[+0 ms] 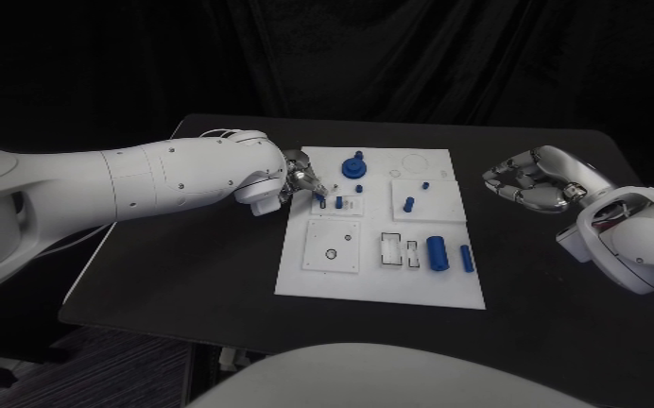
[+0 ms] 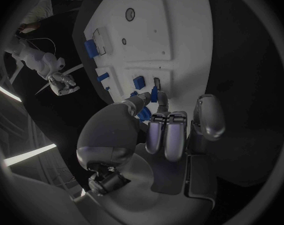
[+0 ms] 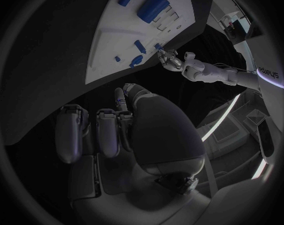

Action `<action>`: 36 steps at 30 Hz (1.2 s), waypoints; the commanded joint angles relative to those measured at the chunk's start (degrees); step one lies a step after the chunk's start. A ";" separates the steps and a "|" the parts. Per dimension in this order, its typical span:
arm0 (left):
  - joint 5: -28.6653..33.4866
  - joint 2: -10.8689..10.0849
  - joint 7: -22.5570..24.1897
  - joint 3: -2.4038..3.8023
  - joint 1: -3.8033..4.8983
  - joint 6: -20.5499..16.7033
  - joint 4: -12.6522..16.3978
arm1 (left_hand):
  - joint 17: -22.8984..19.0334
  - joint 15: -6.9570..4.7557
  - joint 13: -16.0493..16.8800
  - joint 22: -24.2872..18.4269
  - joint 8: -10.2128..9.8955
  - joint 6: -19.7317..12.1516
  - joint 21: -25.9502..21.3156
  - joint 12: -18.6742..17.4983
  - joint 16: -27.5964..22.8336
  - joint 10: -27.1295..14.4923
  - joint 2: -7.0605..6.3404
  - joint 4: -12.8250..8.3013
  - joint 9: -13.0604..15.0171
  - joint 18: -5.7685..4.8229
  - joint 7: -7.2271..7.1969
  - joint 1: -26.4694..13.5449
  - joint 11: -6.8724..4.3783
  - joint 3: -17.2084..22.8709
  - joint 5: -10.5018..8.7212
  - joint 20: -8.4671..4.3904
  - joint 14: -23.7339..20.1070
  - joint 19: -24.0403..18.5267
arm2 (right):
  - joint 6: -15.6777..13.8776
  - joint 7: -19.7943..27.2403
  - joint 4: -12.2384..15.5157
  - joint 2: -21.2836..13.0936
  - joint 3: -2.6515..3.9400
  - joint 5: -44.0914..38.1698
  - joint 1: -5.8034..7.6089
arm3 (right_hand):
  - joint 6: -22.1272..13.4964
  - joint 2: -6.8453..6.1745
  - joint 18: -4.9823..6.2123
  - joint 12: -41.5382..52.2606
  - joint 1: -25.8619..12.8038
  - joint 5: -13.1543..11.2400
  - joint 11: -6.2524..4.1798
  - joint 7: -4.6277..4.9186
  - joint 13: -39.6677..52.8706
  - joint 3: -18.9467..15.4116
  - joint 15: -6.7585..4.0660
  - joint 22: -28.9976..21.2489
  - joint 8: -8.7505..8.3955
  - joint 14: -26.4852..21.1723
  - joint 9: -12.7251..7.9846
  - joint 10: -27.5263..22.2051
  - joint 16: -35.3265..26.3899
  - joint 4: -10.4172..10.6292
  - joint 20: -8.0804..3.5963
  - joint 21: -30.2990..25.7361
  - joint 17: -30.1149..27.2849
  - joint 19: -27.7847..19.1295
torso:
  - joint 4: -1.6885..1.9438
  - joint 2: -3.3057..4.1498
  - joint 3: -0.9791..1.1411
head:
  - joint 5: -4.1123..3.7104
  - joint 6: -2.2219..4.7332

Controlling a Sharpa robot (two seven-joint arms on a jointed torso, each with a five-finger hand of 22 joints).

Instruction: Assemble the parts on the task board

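From the head view, the flat white plastic task board lies in the middle of the black desk. The left robot hand reaches over the board's left edge and pinches a small blue peg above a little oblong plate there. The right robot hand hovers over the desk, off the board's right side, with its fingers curled in and nothing in them. A fat blue cylinder and a thin blue bar lie near the board's right edge.

In the left wrist view, the peg sits between the fingertips, right by a slot in the board.

In the right wrist view, the curled fingers hold nothing.

The peg looks tiny, hard, light and smooth, so it could slip or tip. Holding it by its top end, kept straight up, seems best.
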 commanded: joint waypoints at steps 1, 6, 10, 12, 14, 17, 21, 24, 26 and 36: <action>-0.19 0.15 0.92 0.05 -0.18 1.11 0.01 | 15.10 -0.03 15.09 -0.10 0.01 -0.13 -0.27 0.21 0.20 5.98 -0.05 0.39 1.23 1.07 0.21 -0.49 0.08 -0.02 -0.27 0.16 5.96 -0.40 | 0.57 -1.15 0.16 -0.07 0.04 0.28 -0.15 | -0.39 0.32 1.07 -0.37 0.30 0.25 0.06 0.21 7.21 0.24 0.21 10.69 -0.40 3.93 -0.08 -0.38 -0.32 -0.02 0.12 -0.33 5.27 1.84 | 0.02 -0.01 0.03 | 0.17 0.01; -0.20 0.19 0.95 0.05 -0.32 1.27 -0.02 | 15.10 0.01 15.09 -0.03 -0.02 -0.11 -0.25 0.21 0.20 5.98 -0.04 0.62 1.19 1.05 0.24 -0.57 0.13 -0.31 -0.46 0.19 5.96 -0.37 | 0.75 -1.28 0.17 -0.11 0.04 0.34 -0.15 | -0.39 0.32 1.07 -0.37 0.30 0.25 0.06 0.21 7.21 0.24 0.21 10.69 -0.40 3.93 -0.08 -0.38 -0.32 -0.02 0.12 -0.33 5.27 1.84 | 0.00 -0.02 0.05 | 0.07 0.01; -0.20 0.15 1.21 0.05 -0.60 1.25 0.04 | 15.10 0.06 15.09 -0.03 -0.10 -0.08 -0.36 0.21 0.20 5.98 0.07 1.04 1.11 1.06 0.29 -0.63 0.17 -0.80 -1.05 0.25 5.96 -0.41 | 0.98 -1.37 0.20 -0.10 0.04 0.37 -0.15 | -0.38 0.33 1.08 -0.39 0.32 0.30 0.06 0.21 7.18 0.29 0.22 10.67 -0.40 3.92 -0.08 -0.40 -0.37 -0.05 0.12 -0.38 5.20 1.82 | -0.09 0.00 0.06 | 0.06 0.01; -0.20 0.06 1.22 0.05 -0.83 1.30 0.19 | 15.10 0.08 15.09 0.06 -0.11 -0.01 -0.31 0.21 0.20 5.98 0.12 1.23 1.08 1.04 0.29 -0.64 0.19 -1.05 -1.34 0.27 5.96 -0.36 | 1.10 -1.43 0.20 -0.10 0.04 0.38 -0.15 | -0.38 0.33 1.08 -0.39 0.32 0.30 0.06 0.21 7.18 0.29 0.22 10.67 -0.40 3.92 -0.08 -0.40 -0.37 -0.05 0.12 -0.38 5.20 1.82 | -0.05 -0.02 0.04 | -0.01 0.01; -0.20 -0.01 1.20 0.05 -1.06 1.33 0.30 | 15.10 0.09 15.09 0.05 -0.11 0.03 -0.35 0.21 0.20 5.98 0.14 1.32 1.07 1.05 0.29 -0.63 0.19 -1.19 -1.54 0.28 5.96 -0.38 | 1.22 -1.50 0.20 -0.10 0.04 0.40 -0.15 | -0.38 0.33 1.08 -0.39 0.32 0.30 0.06 0.21 7.18 0.29 0.22 10.67 -0.40 3.92 -0.08 -0.40 -0.37 -0.05 0.12 -0.38 5.20 1.82 | -0.02 -0.03 0.02 | 0.00 0.01; -0.20 -0.03 1.21 0.05 -1.48 1.36 0.31 | 15.10 0.10 15.09 0.05 -0.12 0.07 -0.39 0.21 0.20 5.98 0.16 1.44 1.05 1.05 0.30 -0.62 0.19 -1.35 -1.74 0.29 5.96 -0.39 | 1.42 -1.62 0.22 -0.08 0.04 0.44 -0.15 | -0.34 0.35 1.09 -0.41 0.33 0.36 0.07 0.21 7.15 0.34 0.22 10.66 -0.38 3.92 -0.08 -0.43 -0.37 -0.08 0.13 -0.40 5.20 1.81 | 0.01 -0.01 0.00 | 0.04 0.01; -0.20 -0.02 1.27 0.05 -1.94 1.23 0.25 | 15.10 0.10 15.09 -0.06 -0.14 0.10 -0.55 0.21 0.20 5.98 0.19 1.56 1.03 1.10 0.29 -0.60 0.20 -1.54 -1.98 0.31 5.96 -0.50 | 1.60 -1.70 0.22 -0.03 0.04 0.47 -0.16 | -0.34 0.35 1.09 -0.41 0.33 0.36 0.07 0.21 7.15 0.34 0.22 10.66 -0.38 3.92 -0.08 -0.43 -0.37 -0.08 0.13 -0.40 5.20 1.81 | -0.02 -0.02 0.01 | -0.07 0.01; -0.20 0.01 1.39 0.05 -2.24 1.04 0.15 | 15.10 0.14 15.09 0.03 -0.27 0.16 -0.63 0.21 0.20 5.98 0.19 2.18 0.97 1.09 0.37 -0.64 0.26 -2.56 -2.99 0.36 5.96 -0.47 | 1.74 -1.80 0.21 -0.02 0.04 0.48 -0.16 | -0.34 0.35 1.09 -0.41 0.33 0.36 0.07 0.21 7.15 0.34 0.22 10.66 -0.38 3.92 -0.08 -0.43 -0.37 -0.08 0.13 -0.40 5.20 1.81 | 0.01 -0.03 0.01 | -0.14 0.01; -0.20 0.03 1.49 0.05 -2.44 0.88 0.05 | 15.10 0.20 15.09 0.12 -0.40 0.26 -0.73 0.21 0.20 5.98 0.19 3.11 0.92 1.08 0.42 -0.80 0.34 -4.10 -4.22 0.45 5.96 -0.43 | 1.83 -1.86 0.19 -0.01 0.04 0.49 -0.16 | -0.34 0.35 1.09 -0.41 0.33 0.36 0.07 0.21 7.15 0.34 0.22 10.66 -0.38 3.92 -0.08 -0.43 -0.37 -0.08 0.13 -0.40 5.20 1.81 | 0.00 -0.04 0.02 | -0.13 0.01; -0.20 -0.11 1.21 0.05 -3.04 0.97 -0.24 | 15.10 0.38 15.09 0.06 -1.25 -0.06 -1.13 0.21 0.20 5.98 0.02 4.60 0.34 1.16 0.72 -1.25 0.55 -6.75 -4.86 0.55 5.96 -0.56 | 2.34 -2.23 0.13 -0.01 0.04 0.55 -0.18 | -0.31 0.36 1.12 -0.48 0.33 0.41 0.08 0.22 7.05 0.40 0.23 10.60 -0.36 3.89 -0.09 -0.52 -0.46 -0.12 0.14 -0.54 5.06 1.75 | -0.05 -0.02 -0.02 | -0.02 0.01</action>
